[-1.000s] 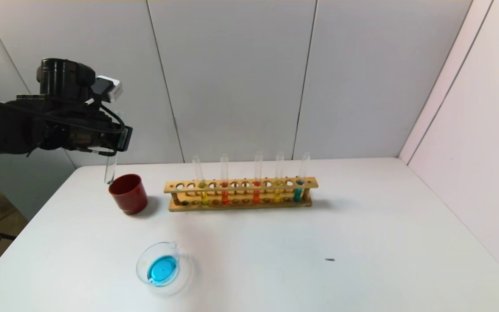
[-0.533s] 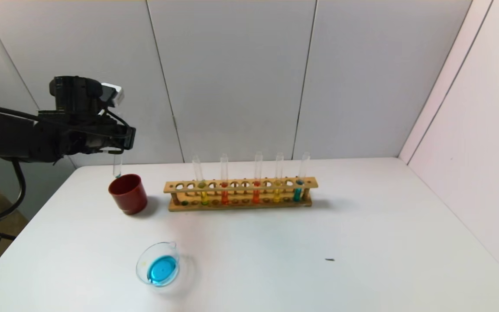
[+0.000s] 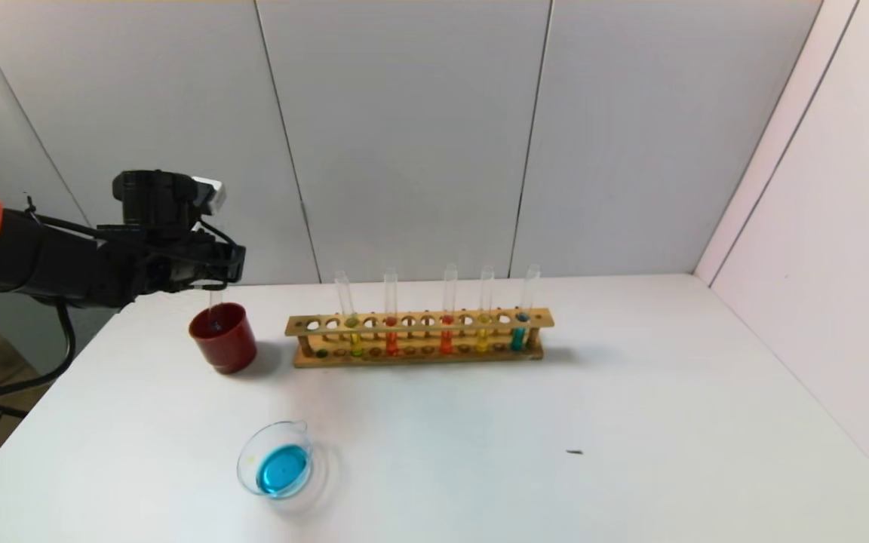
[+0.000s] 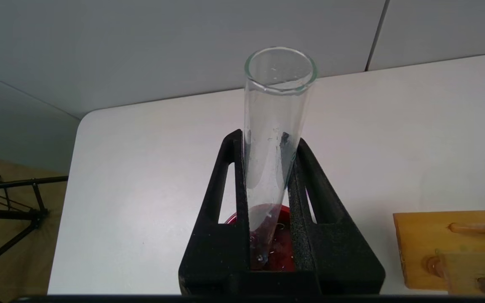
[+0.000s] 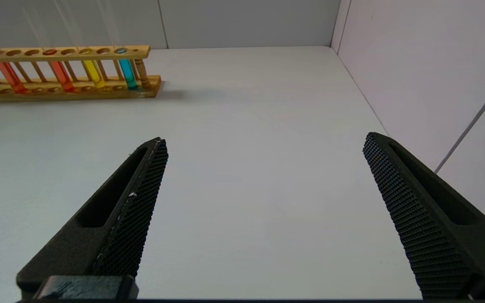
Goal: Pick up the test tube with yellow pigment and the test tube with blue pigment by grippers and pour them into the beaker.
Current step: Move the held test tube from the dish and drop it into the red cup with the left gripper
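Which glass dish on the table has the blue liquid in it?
Start at the wooden rack of upright tubes at the back of the white table. Come forward and left, past the red cup. The beaker sits alone there: low, wide, clear, spouted, holding a blue pool.

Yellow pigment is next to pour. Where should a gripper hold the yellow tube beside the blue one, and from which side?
Grip the yellow tube by its bare glass above the rack, from the front: it stands upright, its foot sits in the rack, tubes flank it.
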{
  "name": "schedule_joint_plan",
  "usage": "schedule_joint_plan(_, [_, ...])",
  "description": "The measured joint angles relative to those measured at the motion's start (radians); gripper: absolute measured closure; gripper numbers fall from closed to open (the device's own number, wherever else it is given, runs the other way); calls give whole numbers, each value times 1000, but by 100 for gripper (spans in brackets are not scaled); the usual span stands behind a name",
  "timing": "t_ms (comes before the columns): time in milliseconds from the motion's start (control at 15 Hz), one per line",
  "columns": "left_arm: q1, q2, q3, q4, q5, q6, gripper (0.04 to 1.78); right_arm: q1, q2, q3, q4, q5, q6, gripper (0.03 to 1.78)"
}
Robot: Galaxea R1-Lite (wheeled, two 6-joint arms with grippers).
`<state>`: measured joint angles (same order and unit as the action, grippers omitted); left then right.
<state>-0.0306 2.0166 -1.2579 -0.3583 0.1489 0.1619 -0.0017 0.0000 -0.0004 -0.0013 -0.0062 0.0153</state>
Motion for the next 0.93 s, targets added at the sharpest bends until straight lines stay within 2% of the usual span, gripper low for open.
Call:
schedule_joint_plan(733, [0,9,206,-201,-3,3,150,0,0,0,0,0,0,11])
schedule_joint_plan(933, [-1,7,233,-234,-2,7,136,0,0,0,0,0,0,11])
